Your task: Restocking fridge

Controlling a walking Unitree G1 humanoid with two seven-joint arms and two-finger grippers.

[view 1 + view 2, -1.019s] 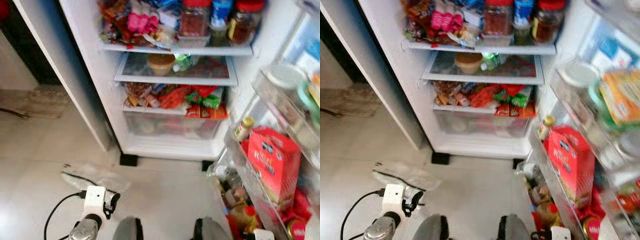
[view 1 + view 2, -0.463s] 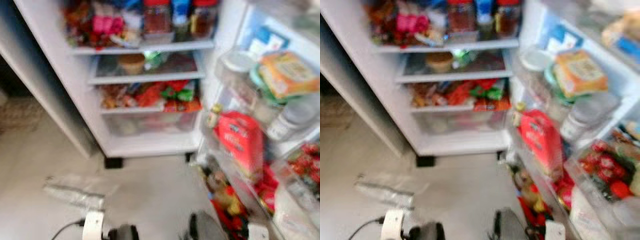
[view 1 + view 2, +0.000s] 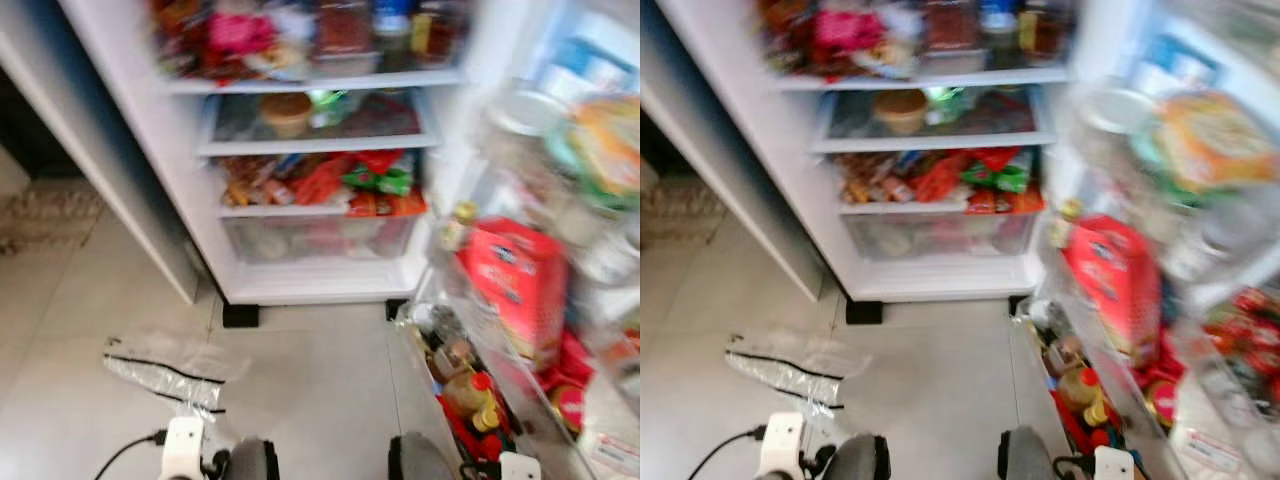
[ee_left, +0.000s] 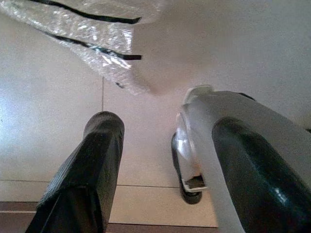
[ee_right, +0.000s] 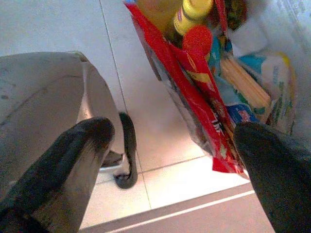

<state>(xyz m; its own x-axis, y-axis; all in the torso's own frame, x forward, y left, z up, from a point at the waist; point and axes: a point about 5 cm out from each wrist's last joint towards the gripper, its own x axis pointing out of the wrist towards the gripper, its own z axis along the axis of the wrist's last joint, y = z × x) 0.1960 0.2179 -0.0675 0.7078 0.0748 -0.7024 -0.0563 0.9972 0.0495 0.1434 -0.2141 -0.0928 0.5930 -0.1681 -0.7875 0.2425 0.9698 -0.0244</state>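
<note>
The fridge [image 3: 320, 150] stands open straight ahead of you, its body filling the upper middle of the head views and its door swung out along your right. The picture is blurred, so take the detail lightly. The top shelf [image 3: 315, 82] is crowded with jars and packets; below it a brown tub [image 3: 286, 112] sits on a glass shelf, and under that lies a row of red and green snack packets [image 3: 345, 185] above a clear drawer [image 3: 320, 238]. In the door, a red carton [image 3: 515, 285] stands in a rack, with yellow-capped bottles [image 3: 470, 395] lower down near the floor.

On the tiled floor [image 3: 320, 380], a crumpled clear plastic bag [image 3: 165, 368] with black stripes lies to your left, well apart from the fridge.

Your left end effector [image 4: 160, 160] hangs low over the tiles with the bag beyond it; both fingers show clearly, spread apart and holding nothing. Your right end effector [image 5: 180, 160] hangs beside the door's bottom rack, its fingers [image 5: 80, 145] spread wide and grasping nothing, with red packaging [image 5: 194, 92] just past them.
</note>
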